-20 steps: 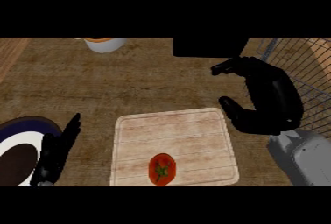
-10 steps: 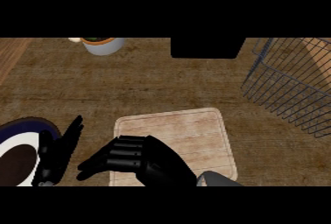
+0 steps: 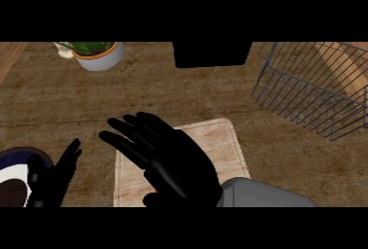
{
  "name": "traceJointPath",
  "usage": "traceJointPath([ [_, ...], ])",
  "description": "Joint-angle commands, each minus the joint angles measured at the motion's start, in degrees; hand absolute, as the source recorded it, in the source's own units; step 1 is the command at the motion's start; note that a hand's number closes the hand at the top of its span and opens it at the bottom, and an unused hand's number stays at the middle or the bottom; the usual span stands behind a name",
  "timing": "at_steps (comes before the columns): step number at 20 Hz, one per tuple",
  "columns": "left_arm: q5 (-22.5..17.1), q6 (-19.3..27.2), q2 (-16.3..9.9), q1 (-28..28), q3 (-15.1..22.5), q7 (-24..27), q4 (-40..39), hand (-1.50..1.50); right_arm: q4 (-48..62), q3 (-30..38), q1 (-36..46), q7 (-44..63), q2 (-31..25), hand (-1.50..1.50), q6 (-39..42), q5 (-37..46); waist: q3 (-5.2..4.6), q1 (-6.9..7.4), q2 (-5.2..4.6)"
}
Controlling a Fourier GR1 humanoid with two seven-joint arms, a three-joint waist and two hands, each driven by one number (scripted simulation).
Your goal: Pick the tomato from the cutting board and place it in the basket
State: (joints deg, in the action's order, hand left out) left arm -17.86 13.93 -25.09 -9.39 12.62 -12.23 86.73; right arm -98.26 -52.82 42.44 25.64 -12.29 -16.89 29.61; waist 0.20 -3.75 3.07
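Right hand: the matte black right hand [image 3: 169, 163] lies flat over the cutting board, palm down, its fingers [image 3: 126, 129] straight and fanned apart, pointing toward the view's upper left; they curl round nothing that shows.
Right forearm: a smooth grey sleeve [image 3: 262, 193] enters from the lower edge, just right of the hand.
Tomato: not visible; the right hand covers the middle and lower part of the board, so where the tomato sits cannot be told.
Cutting board: a pale wooden cutting board [image 3: 223, 141] with rounded corners, a shallow groove running near its rim and fine lengthwise grain; only its upper right part and a strip along its left edge show past the hand.
Basket: a wire basket [image 3: 309, 92] of thin dark-blue rods forming a grid, boxy and open-topped, stands at the upper right, well apart from the board; pale wood shows through its mesh.
Left hand: the black left hand [image 3: 54, 172] rests at the lower left, fingers straight, close together and pointing up, beside the board's left edge.
Plate: a round plate [image 3: 14, 163] with a dark blue rim and white inner band lies at the lower left corner, partly behind the left hand.
Pot: a small white cylindrical pot [image 3: 97, 56] with green leaves stands at the top left.
Counter: a brown counter [image 3: 79, 102] with coarse, streaky wood grain.
Dark block: a flat black rectangular shape [image 3: 212, 53] sits at the top centre.
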Motion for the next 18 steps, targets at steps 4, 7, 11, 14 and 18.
traceJointPath([
  [4, -0.58, 0.72, 1.1, -3.09, 0.5, -2.05, -1.91, 0.0, -14.09, 1.9, 8.95, 20.67, -7.42, -1.5, 20.25, 1.85, -0.51, -1.52, -0.48],
  [7, -0.65, 0.44, 0.68, -2.81, 0.2, -2.47, -1.41, 0.0, -18.66, 1.52, 10.74, 29.14, -6.21, -1.5, 30.02, -4.5, -0.52, -0.87, -0.9],
  [11, 0.19, 0.76, 1.46, -2.02, 0.27, -1.3, -2.59, 0.0, -23.13, 3.1, 11.96, 38.41, -7.79, -1.5, 40.52, -13.62, -0.57, -0.66, -1.6],
  [14, -0.98, -0.82, 1.04, -2.66, -0.17, -1.23, -1.34, 0.0, -26.53, 5.02, 13.24, 45.42, -8.15, -1.5, 43.78, -18.29, -0.51, 0.29, -1.63],
  [18, -0.16, -1.13, 0.27, -2.47, -0.12, -1.74, -1.52, 0.0, -29.26, 5.69, 14.69, 48.53, -11.33, -1.5, 45.75, -23.73, -0.46, 0.73, -1.83],
])
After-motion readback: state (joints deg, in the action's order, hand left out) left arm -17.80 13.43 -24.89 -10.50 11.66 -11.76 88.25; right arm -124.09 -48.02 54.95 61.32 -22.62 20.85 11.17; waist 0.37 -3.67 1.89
